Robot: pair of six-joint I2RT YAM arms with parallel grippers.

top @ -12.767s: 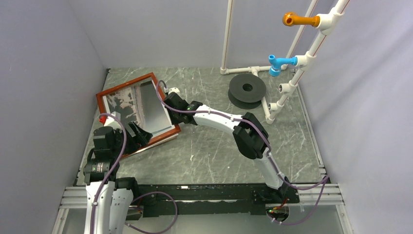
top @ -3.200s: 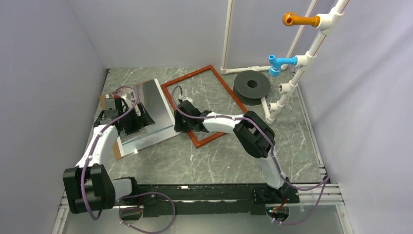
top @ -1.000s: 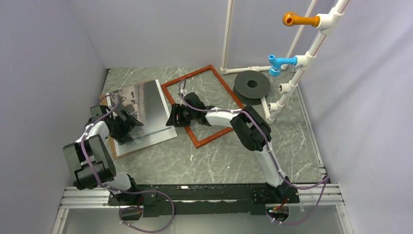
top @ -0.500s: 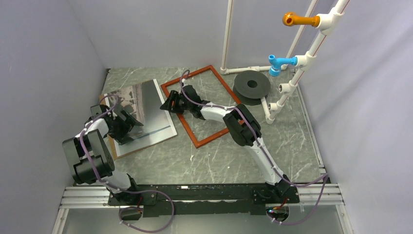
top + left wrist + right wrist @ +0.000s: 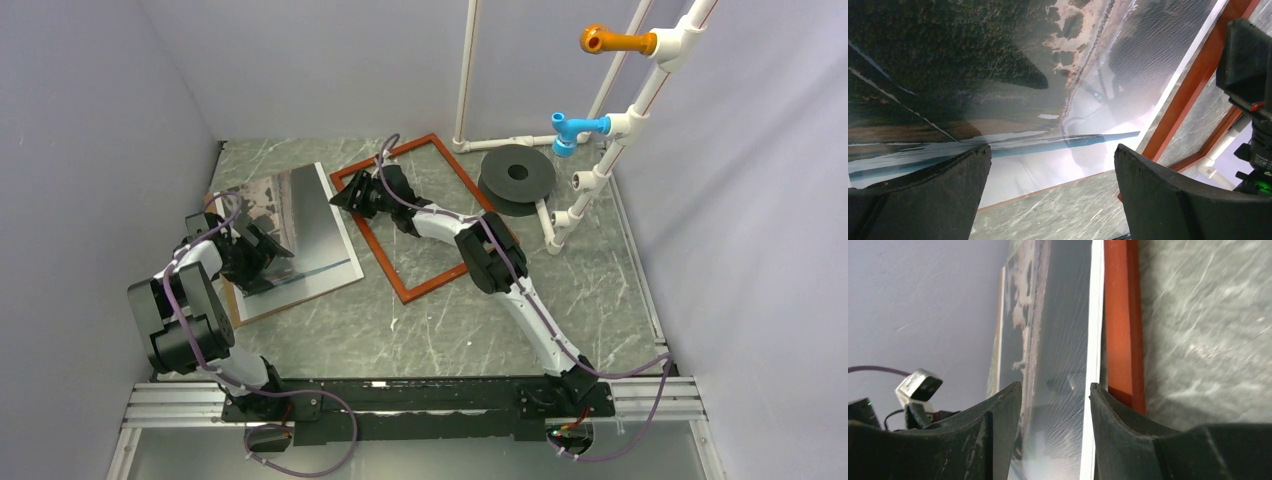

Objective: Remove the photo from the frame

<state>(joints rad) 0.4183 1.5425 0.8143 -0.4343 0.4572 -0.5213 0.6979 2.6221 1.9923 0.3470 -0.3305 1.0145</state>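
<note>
Photo (image 5: 290,225): lies flat on the left part of the desk (image 5: 440,330), out of the frame. It rests on a brown backing panel (image 5: 231,300) whose edge shows along its near and left sides.
Frame (image 5: 377,258): empty and flat at mid-desk, set at an angle to the desk's edges. Marble shows through its opening.
Shared edge: the photo's pale right edge runs just beside the frame's left rail, closest at the far end. Whether they touch cannot be told.
Left tool (image 5: 258,255): over the near-left part of the photo, jaws spread wide with nothing between them. The left wrist view shows the glossy sheet (image 5: 998,75) and the red rail (image 5: 1193,85) beyond the fingers (image 5: 918,195).
Right tool (image 5: 352,195): low at the frame's far-left corner, jaws parted about halfway and gripping nothing. Through the gap, the right wrist view shows the photo's pale edge (image 5: 1058,365) lying along the rail (image 5: 1120,330).
Open room: bare desk lies on the near side of both photo and frame, toward the arm bases, and to the right of the frame's near corner.
Tight sides: the left wall (image 5: 100,150) stands close to the backing panel. A black disc (image 5: 517,180) sits just beside the frame's right rail, with a white pipe stand (image 5: 600,165) behind it.
</note>
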